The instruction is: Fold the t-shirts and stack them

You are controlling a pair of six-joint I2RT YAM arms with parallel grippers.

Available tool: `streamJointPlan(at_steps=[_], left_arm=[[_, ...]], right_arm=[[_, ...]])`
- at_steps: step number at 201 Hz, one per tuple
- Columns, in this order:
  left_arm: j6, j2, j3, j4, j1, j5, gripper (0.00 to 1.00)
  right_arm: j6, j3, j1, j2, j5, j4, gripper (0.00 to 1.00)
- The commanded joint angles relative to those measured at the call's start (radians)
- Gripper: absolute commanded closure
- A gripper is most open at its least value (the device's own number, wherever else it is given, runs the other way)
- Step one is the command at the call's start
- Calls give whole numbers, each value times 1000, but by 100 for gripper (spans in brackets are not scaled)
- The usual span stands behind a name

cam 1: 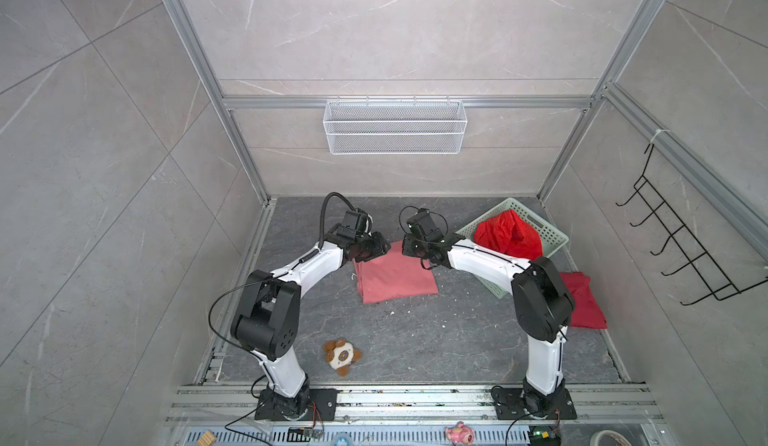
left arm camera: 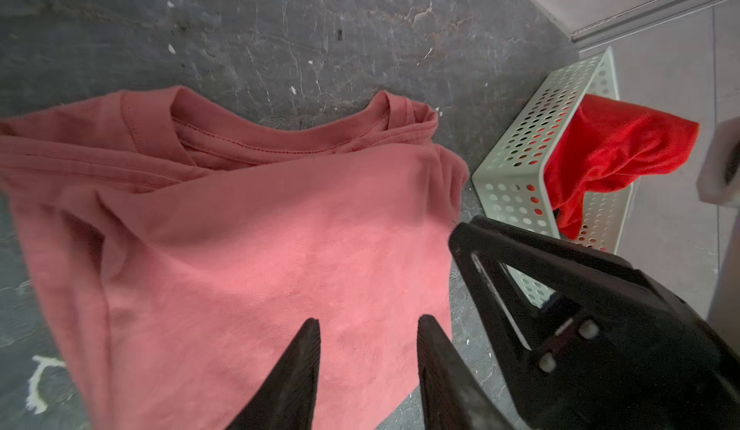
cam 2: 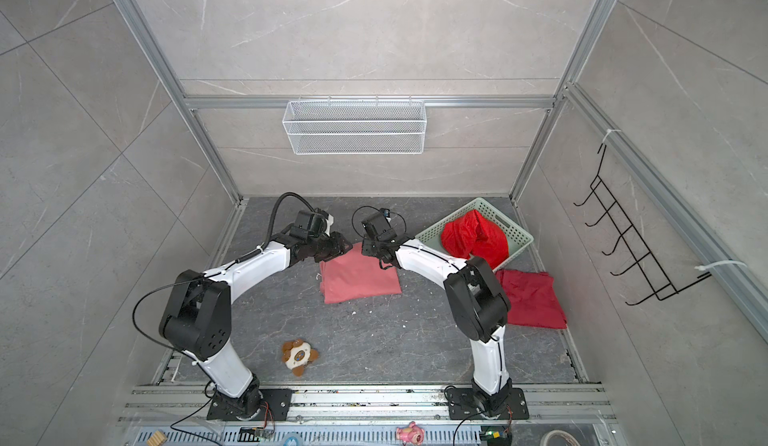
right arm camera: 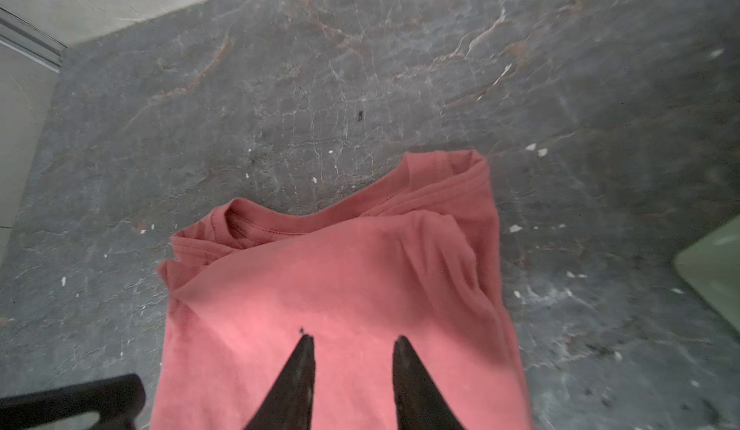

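A folded salmon-pink t-shirt [cam 1: 395, 278] [cam 2: 359, 278] lies mid-floor, its collar toward the back wall. Both wrist views show the collar and the top fold [left arm camera: 260, 248] [right arm camera: 340, 288]. My left gripper [cam 1: 384, 248] [left arm camera: 368, 320] hovers over its far left part, open, with nothing between the fingers. My right gripper [cam 1: 406, 253] [right arm camera: 354, 338] hovers over its far right part, also open and empty. A bright scarlet t-shirt [cam 1: 509, 234] [left arm camera: 608, 147] is bunched in the basket. A dark crimson t-shirt [cam 1: 586, 302] [cam 2: 534, 298] lies flat at the right, partly behind my right arm.
The pale green perforated basket [cam 1: 548, 232] [left arm camera: 516, 159] stands tilted at the back right. A brown-and-white plush toy [cam 1: 341, 356] lies near the front. A white wire basket [cam 1: 395, 126] hangs on the back wall. A black hook rack [cam 1: 681, 248] hangs on the right wall.
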Motion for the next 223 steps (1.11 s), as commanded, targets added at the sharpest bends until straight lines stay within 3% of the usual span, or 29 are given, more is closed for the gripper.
streamJointPlan(at_steps=[1,45,121,223], left_arm=[[0,62,56,53,13,43,57],[-8,176,77,89,72,39,57],[-29,236,15,117,163,15,57],[-32,212,-47,112,171,-14,58]], right_arm=[[1,79,-6,66,-10,31,65],[8,172,-31,174,19,-36,64],[62,147,-95,270,30,-84,65],[21,102,-114,212,55,-131,62]])
